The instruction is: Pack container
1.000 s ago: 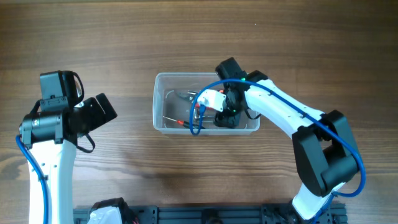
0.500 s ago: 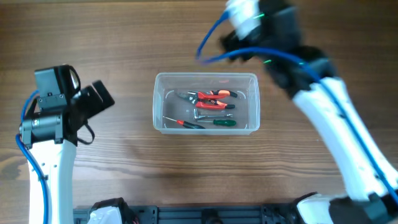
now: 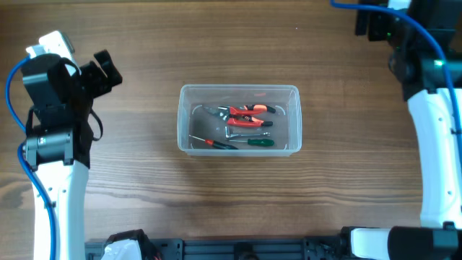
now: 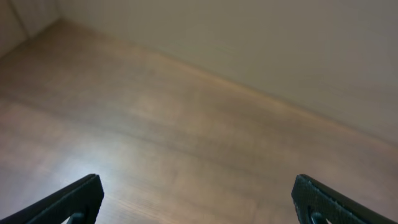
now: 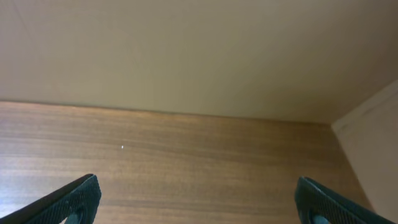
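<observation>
At the middle of the desk [image 3: 144,184], the container [image 3: 238,87] holds tools [image 3: 245,112] while left gripper [image 4: 199,208] and right gripper [image 5: 202,205] hang wide, empty, packing apparently done.

I'm looking out past the left gripper [image 4: 202,204]; its two black fingers [image 4: 78,200] are sitting wide apart at the bottom corners. Between them the wooden table [image 4: 186,124] is stretching away to a pale wall [image 4: 261,37], and a soft glare [image 4: 81,168] is showing lower left.
</observation>
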Controlling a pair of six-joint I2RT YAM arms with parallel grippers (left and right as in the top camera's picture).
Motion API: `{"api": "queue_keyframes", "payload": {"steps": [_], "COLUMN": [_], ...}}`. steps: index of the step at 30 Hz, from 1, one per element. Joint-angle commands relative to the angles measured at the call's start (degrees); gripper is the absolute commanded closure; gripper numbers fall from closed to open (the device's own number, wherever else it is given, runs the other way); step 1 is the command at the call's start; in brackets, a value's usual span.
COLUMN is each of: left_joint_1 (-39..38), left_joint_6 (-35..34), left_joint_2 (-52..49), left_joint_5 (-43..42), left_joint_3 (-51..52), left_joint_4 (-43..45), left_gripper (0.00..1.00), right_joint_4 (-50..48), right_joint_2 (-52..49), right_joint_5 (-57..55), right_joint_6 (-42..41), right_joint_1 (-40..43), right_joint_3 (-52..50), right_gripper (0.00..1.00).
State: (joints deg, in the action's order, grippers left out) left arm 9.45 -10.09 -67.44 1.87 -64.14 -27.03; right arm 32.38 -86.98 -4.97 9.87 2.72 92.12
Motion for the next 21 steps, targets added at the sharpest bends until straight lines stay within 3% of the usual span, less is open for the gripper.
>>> {"api": "queue_keyframes", "payload": {"steps": [1,10,13,21], "left_joint_1": [-1.2,-5.9,-7.2,-9.7], "left_joint_6": [0.4,0.7,0.7,0.7], "left_joint_2": [6.1,21.6,26.7,41.0], "left_joint_5": [4.7,8.2,10.1,14.6], "left_joint_3": [-0.4,2.9,7.6,22.9], "left_joint_4": [-3.5,-12.3,-14.3,-13.0], "left_gripper": [0.00,0.00,0.00,0.00], "right_joint_4": [-0.5,-7.9,-8.5,-6.0], "right_joint_2": [7.6,29.7,39.1,59.1], "right_joint_5": [5.0,5.0,5.0,5.1], "right_joint_6": [-1.3,-2.8,-9.0,-8.8], "right_joint_1": [1.8,2.0,2.0,2.0], "right_joint_3": [-2.7,-27.8,-37.8,-56.6], "right_gripper": [0.00,0.00,0.00,0.00]}}
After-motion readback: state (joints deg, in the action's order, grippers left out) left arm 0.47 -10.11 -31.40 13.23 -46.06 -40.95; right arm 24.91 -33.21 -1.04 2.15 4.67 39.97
